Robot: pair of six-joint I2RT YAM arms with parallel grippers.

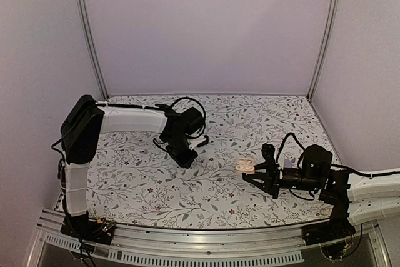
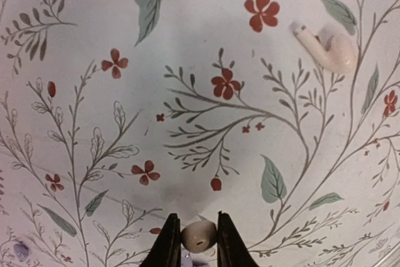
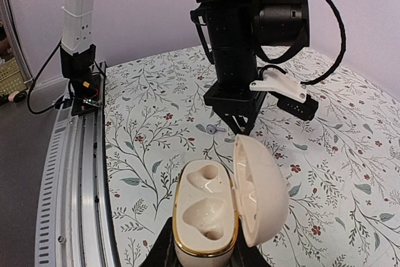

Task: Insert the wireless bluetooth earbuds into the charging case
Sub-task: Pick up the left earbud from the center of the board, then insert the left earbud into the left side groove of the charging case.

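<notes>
My left gripper is shut on a pale earbud, pinched by its round head just above the floral cloth. A second pale earbud lies loose on the cloth ahead and to the right of it. My right gripper is shut on the white, gold-rimmed charging case, held upright with its lid swung open to the right. Both sockets are empty. In the top view the left gripper hangs left of the case, well apart from it, with the right gripper at the case.
A small purplish flower is printed on the cloth by the left gripper. The left arm's black wrist stands just beyond the case. A metal rail runs along the table's near edge. Pale walls enclose the table.
</notes>
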